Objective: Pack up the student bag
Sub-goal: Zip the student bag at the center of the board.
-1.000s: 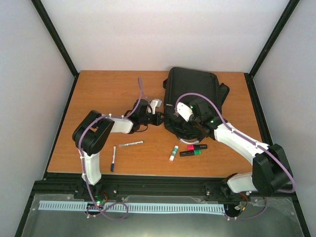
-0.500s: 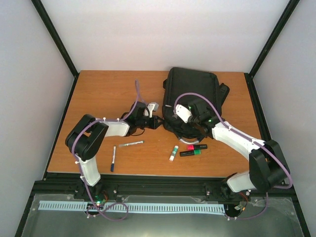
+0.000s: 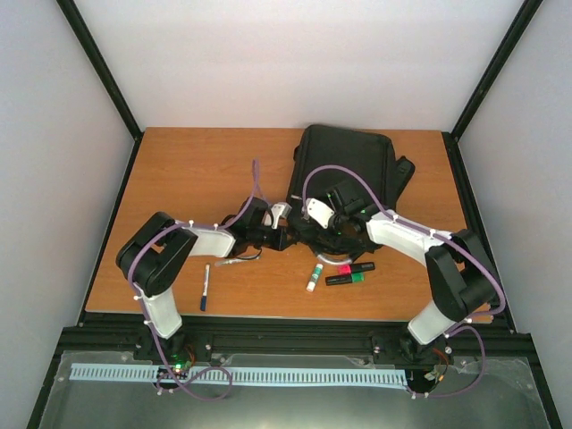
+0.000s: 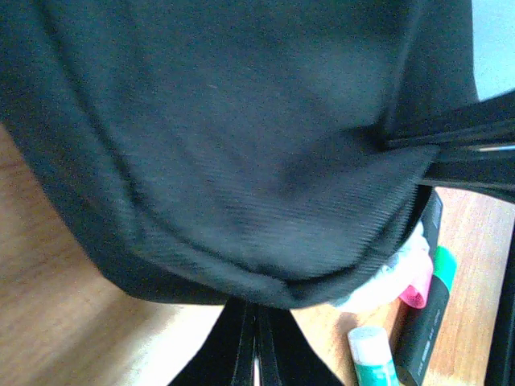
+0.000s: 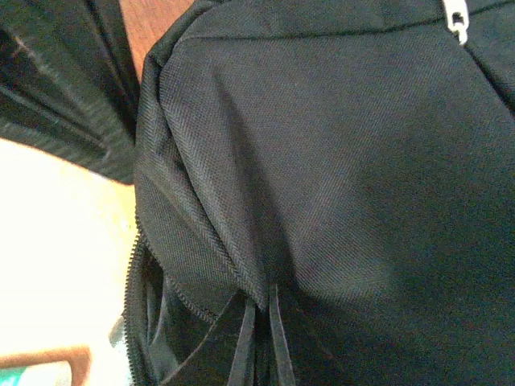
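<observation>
Overhead, blue pen [image 3: 204, 288], right wrist, student bag [image 5: 338, 161] zipper [image 5: 133, 269]

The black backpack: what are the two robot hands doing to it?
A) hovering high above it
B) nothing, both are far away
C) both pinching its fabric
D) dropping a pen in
C: each wrist view shows closed fingers on black fabric, the left gripper and the right gripper both gripping the student bag at its near end.

A wooden table [image 3: 179, 179] stands between plain white walls [image 3: 295, 54], framed by black posts [image 3: 102, 71].
</observation>
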Available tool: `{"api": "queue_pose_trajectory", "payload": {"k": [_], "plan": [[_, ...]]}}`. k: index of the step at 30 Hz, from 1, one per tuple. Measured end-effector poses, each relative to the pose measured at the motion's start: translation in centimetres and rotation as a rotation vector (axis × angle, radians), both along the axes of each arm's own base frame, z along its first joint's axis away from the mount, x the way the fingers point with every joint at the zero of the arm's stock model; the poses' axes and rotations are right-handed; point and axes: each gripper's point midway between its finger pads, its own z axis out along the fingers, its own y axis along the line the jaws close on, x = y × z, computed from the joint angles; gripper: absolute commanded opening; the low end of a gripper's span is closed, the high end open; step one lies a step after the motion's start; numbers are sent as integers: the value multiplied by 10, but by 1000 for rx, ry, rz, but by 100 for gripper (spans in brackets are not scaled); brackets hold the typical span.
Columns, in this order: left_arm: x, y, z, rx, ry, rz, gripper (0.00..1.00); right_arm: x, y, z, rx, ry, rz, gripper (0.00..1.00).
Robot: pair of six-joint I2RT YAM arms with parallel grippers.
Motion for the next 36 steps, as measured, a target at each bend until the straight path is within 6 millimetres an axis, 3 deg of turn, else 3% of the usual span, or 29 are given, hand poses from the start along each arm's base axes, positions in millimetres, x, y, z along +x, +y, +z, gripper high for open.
{"api": "queue_pose_trajectory", "payload": {"k": [8, 10, 13, 16, 19, 22, 25, 30, 36], "plan": [[-26, -15, -1, 2, 6, -64, 1, 0, 8, -11, 9, 47, -9, 3], [-31, -20, 2, 0, -4, -78, 1, -1, 8, -11, 11, 52, -7, 7], [-32, -22, 5, 0, -14, -79, 1, -2, 9, -7, 23, 59, -4, 34], [-33, -20, 6, 12, -13, -72, 1, -3, 3, 7, 80, 79, -20, 49], [-34, -18, 10, 24, -19, -68, 1, 14, -28, 36, 171, 70, -112, 56], [-33, -17, 13, 31, -22, -67, 1, 47, -80, 67, 247, 25, -269, 58], [-33, -17, 13, 38, -21, -66, 1, 70, -124, 76, 277, 9, -403, 60], [-34, -16, 11, 46, -18, -63, 1, 93, -171, 50, 283, 102, -579, 65], [-31, -16, 12, 67, -20, -61, 1, 107, -193, -1, 274, 268, -711, 67]]}}
